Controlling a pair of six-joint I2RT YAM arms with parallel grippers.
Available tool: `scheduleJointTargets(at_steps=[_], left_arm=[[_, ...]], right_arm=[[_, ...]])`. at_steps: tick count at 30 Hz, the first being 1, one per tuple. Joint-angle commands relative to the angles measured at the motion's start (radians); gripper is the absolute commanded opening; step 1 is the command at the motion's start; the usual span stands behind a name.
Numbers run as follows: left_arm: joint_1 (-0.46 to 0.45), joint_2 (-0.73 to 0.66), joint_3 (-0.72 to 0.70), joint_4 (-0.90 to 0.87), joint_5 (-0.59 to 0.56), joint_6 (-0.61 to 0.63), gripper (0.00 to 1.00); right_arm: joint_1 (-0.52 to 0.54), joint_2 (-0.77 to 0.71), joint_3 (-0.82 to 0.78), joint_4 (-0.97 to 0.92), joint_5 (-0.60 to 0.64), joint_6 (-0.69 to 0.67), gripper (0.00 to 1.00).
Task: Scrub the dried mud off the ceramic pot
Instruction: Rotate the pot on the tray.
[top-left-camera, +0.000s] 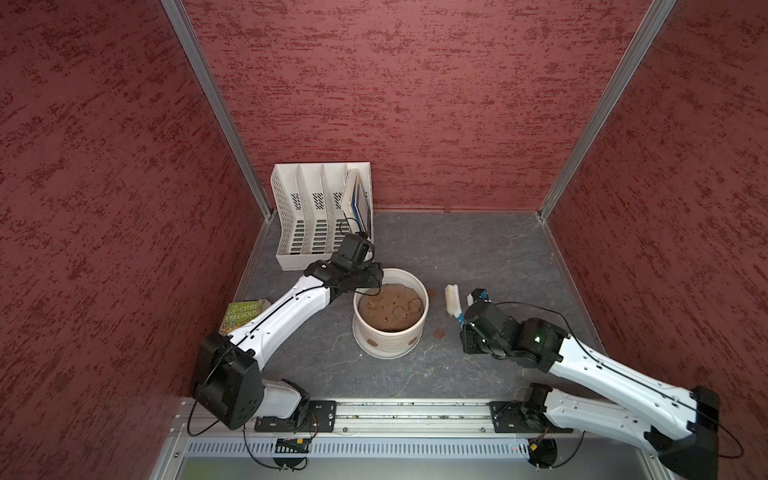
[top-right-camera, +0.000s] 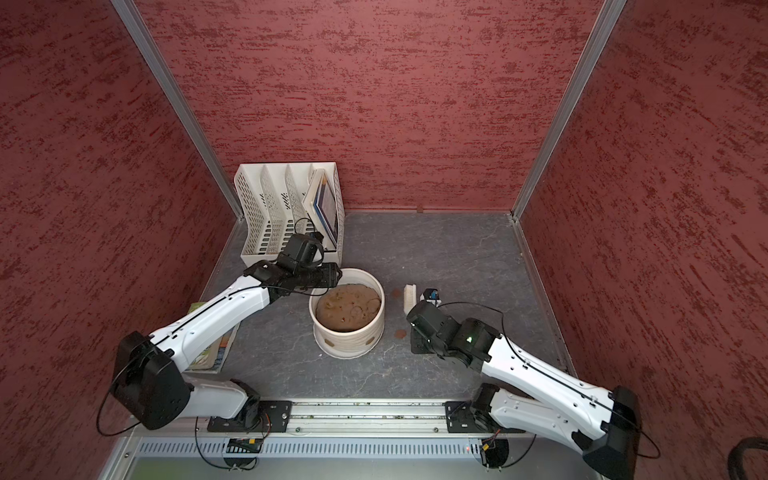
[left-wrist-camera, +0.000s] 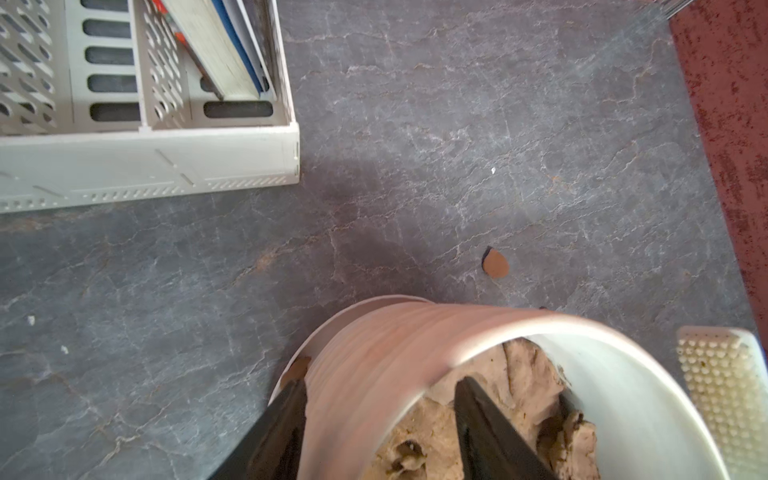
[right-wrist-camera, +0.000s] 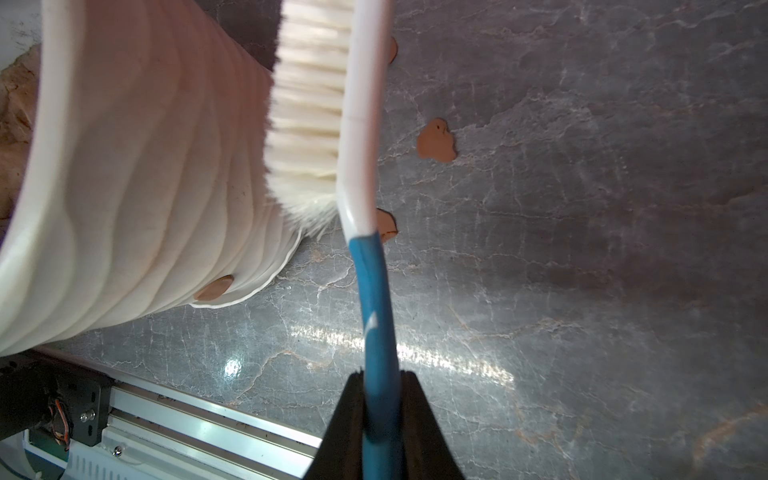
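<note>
Pot: the ceramic pot (top-left-camera: 390, 345) stands upright mid-tabletop (top-left-camera: 478, 249), filled with a lumpy brown mound (top-left-camera: 390, 307).
Mud: the dried mud (right-wrist-camera: 214, 288) shows as one patch low on the pot's wall on the right arm's side. In both top views we see one more patch low on the front wall. Loose flakes lie on the tabletop beside the pot.
Left end effector: the left end effector (left-wrist-camera: 380, 382) straddles the pot's rim, fingers apart, one outside the wall and one inside over the mound. A sliver of mound shows between the inner finger and the wall, so we judge it is not clamping.
Right end effector: the right end effector (right-wrist-camera: 380, 382) is clamped on the blue handle of the brush (right-wrist-camera: 307, 104). The bristles face the pot and are near it; the top views show bare tabletop between them.
Risk, pot: if we press the brush in while the pot is unheld, we expect it to slide or tip toward the left arm.
Risk, brush: we hold it far down a thin handle, so side load could twist it in the grip.
Risk, reach: the patches sit low by the flared foot, and the brush head may ride the foot and miss them.
Risk, mound: the inner finger could gouge it.
Edges: the file rack (top-left-camera: 307, 216) is just behind the left wrist, a book (top-left-camera: 243, 316) lies under the left arm, and the rail (top-left-camera: 386, 411) runs along the front.
Open room: we have wide bare tabletop behind and to the right of the pot, and little between the pot and the right arm.
</note>
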Motion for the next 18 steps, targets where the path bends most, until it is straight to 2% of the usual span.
scheduleJointTargets(at_steps=[1, 8, 13, 18], left_arm=[[-0.004, -0.035, -0.016, -0.049, -0.040, 0.021, 0.64], [-0.002, -0.007, 0.008, -0.019, -0.054, 0.022, 0.65], [-0.006, 0.044, 0.055, -0.019, -0.051, 0.011, 0.60], [-0.010, 0.055, 0.036, -0.024, -0.065, 0.009, 0.59]], right_arm=[[0.006, -0.018, 0.021, 0.008, 0.001, 0.004, 0.00], [0.007, -0.017, 0.015, 0.015, -0.007, 0.005, 0.00], [0.007, -0.055, -0.007, 0.000, -0.003, 0.016, 0.00], [0.007, -0.095, -0.031, -0.006, -0.005, 0.036, 0.00]])
